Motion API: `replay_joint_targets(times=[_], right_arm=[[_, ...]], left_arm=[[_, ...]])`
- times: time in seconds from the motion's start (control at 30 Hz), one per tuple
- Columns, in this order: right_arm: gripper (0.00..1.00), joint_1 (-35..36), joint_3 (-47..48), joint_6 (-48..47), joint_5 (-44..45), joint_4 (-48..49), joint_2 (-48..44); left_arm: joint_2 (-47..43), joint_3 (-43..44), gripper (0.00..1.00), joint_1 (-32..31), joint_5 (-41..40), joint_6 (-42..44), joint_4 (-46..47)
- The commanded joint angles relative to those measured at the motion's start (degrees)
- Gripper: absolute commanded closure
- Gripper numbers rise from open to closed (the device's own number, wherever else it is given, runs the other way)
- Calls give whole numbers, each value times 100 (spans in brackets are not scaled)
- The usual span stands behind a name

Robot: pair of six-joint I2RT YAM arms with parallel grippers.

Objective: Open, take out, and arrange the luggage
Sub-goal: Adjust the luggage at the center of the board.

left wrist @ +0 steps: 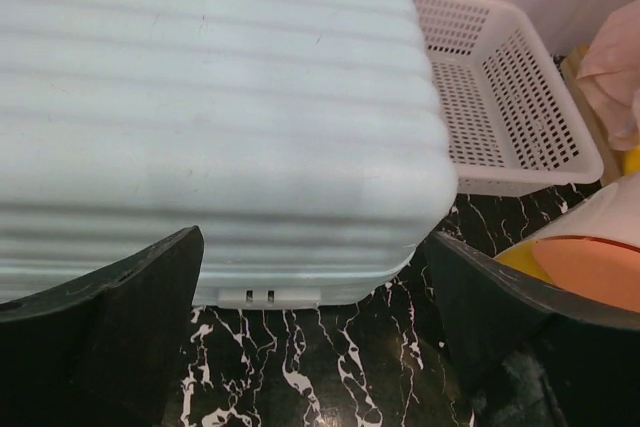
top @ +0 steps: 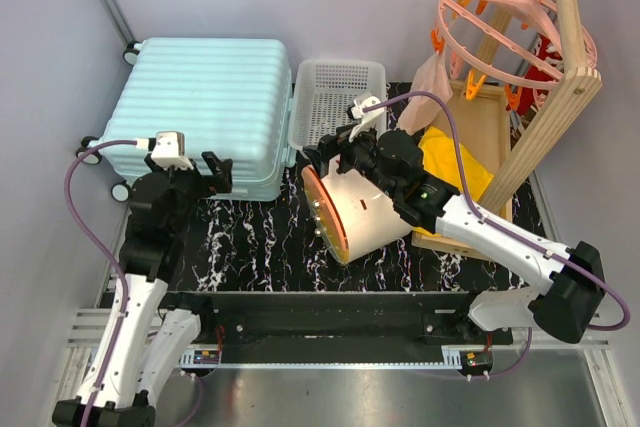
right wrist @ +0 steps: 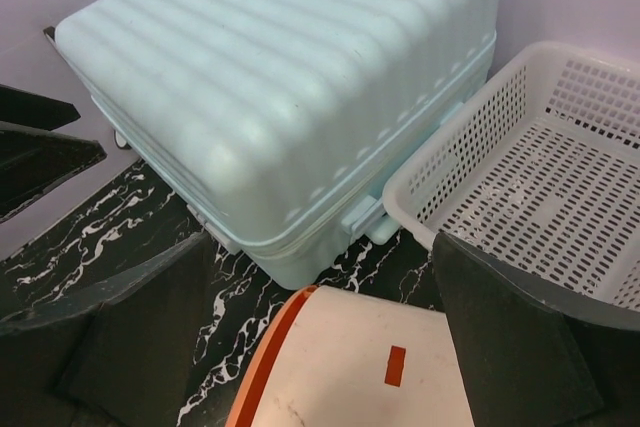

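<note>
My left tool [top: 200, 175] is hanging with its jaws spread wide and gripping nothing, its fingers [left wrist: 130, 317] framing the near edge of the luggage [top: 205, 107]. The luggage is lying flat at the far left of the black marbled surface [top: 260, 247], against the back wall, its pale mint ribbed shell facing up and its small wheels [top: 88, 142] pointing left. It is lying shut, so its contents are staying hidden; a small pale fitting [left wrist: 245, 297] is showing on its near rim. Just beside its right side a white mesh basket [top: 340, 67] is sitting with its perforated floor showing all across. In front of the basket a cream cylinder [top: 370, 212] is lying on its side, its orange end [top: 325, 212] facing left. My right tool [top: 325, 152] is hovering above that cylinder, jaws equally wide and holding nothing. Further right a wooden tray [top: 490, 112] is holding a yellow cloth [top: 455, 162], and a wooden rack [top: 560, 97] is carrying a pink clip hanger [top: 500, 27] with something pale pink hanging from it.
</note>
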Motion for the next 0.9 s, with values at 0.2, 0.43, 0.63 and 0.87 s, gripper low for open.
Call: replay_joint_targets(times=[0.2, 0.43, 0.63, 0.87], right_arm=[[0, -22, 1009, -29, 212, -936, 637], [1, -4, 1554, -12, -885, -1245, 1112], [1, 268, 2388, 50, -923, -1667, 1903], [0, 620, 3005, -20, -686, -1966, 2659]], left_arm=[[651, -578, 5, -680, -631, -883, 904], [168, -536, 1, -575, -1097, -1122, 740], [167, 361, 1, 1331, 28, -788, -16], [975, 1232, 1, 2658, -455, -682, -299]])
